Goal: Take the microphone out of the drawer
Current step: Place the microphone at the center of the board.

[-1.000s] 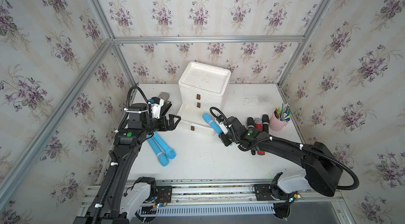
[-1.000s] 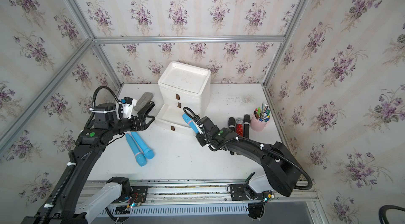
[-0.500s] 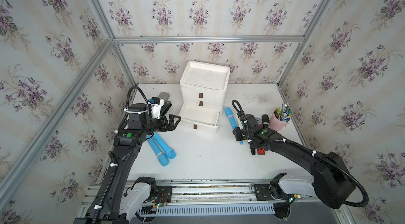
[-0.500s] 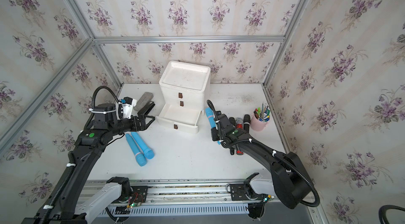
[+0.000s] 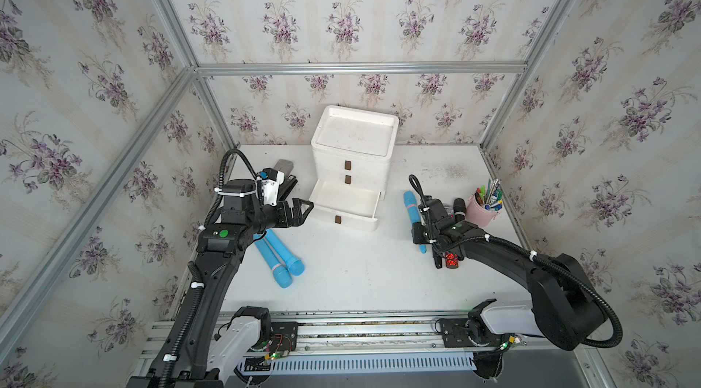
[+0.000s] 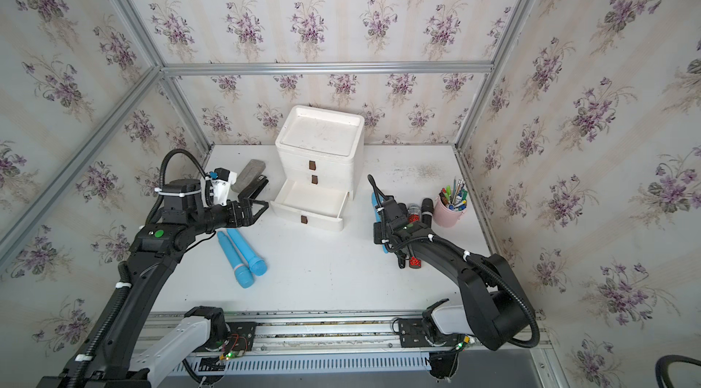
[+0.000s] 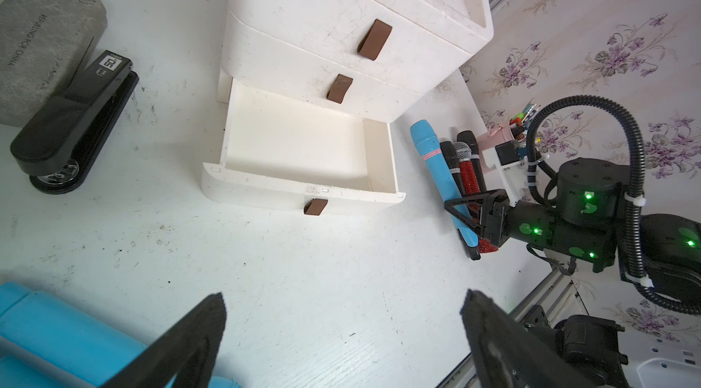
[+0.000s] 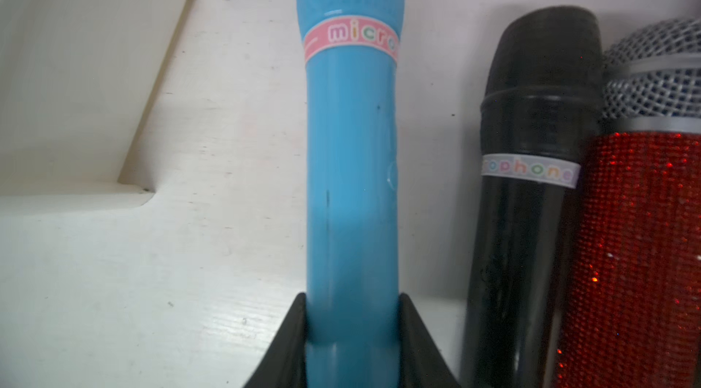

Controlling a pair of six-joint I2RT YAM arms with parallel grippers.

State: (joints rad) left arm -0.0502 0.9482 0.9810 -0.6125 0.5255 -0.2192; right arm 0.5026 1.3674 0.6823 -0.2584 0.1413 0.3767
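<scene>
Presently, the right claw [image 8: 351,314] is pinching the blue microphone [image 8: 351,158] by its handle. The microphone is outside the open bottom drawer [image 7: 265,187], just beside a black microphone [image 8: 531,139] on the tabletop [image 8: 189,291]. The left claw [image 7: 343,297] is spread, holding nothing, near the drawer front.

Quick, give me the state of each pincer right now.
Left pincer: open, holding nothing.
Right pincer: closed on the blue microphone, outside the drawer.
</scene>
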